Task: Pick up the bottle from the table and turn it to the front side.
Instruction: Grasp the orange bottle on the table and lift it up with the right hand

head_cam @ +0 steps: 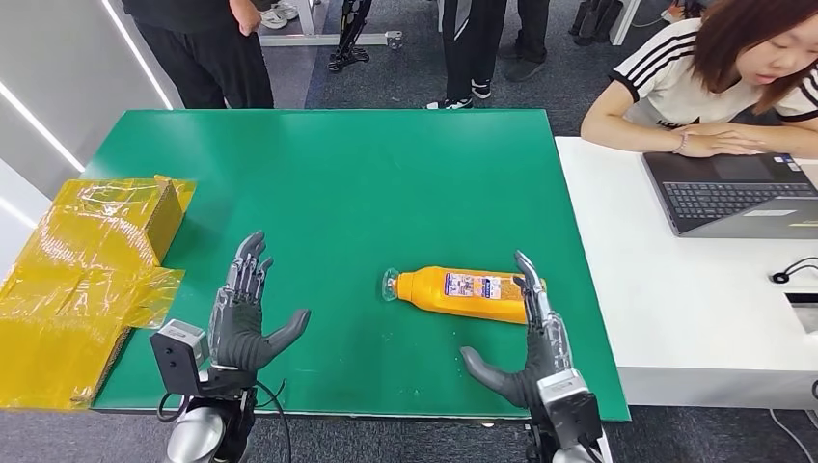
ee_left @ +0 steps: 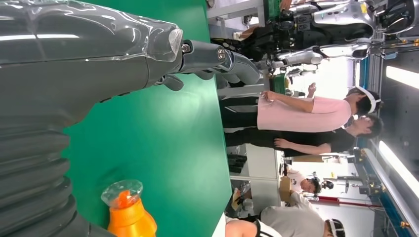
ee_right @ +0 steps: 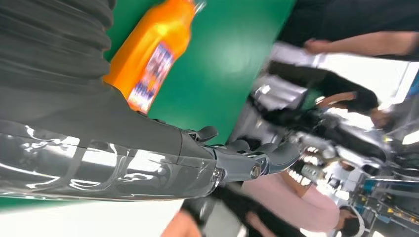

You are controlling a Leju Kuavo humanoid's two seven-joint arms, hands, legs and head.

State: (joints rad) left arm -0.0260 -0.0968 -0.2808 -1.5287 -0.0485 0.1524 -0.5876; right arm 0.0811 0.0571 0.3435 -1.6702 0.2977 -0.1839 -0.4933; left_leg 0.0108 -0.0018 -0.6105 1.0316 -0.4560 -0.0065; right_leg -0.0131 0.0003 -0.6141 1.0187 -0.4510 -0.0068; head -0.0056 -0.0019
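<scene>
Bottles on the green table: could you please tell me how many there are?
1. The orange bottle lies on its side on the green table, just beside the right hand.

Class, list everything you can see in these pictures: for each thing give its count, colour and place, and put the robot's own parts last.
bottle: one, orange with a printed label and clear cap, lying on its side on the table, near the right hand.
table: one, green top, in front of the robot.
box: one, yellow, wrapped in film, at the table's left edge.
white desk: one, right of the table.
laptop: one, grey, on the white desk.
person: one seated at the laptop; others stand behind.
left hand: one, grey, fingers apart, empty.
right hand: one, grey, fingers apart, beside the bottle.
</scene>
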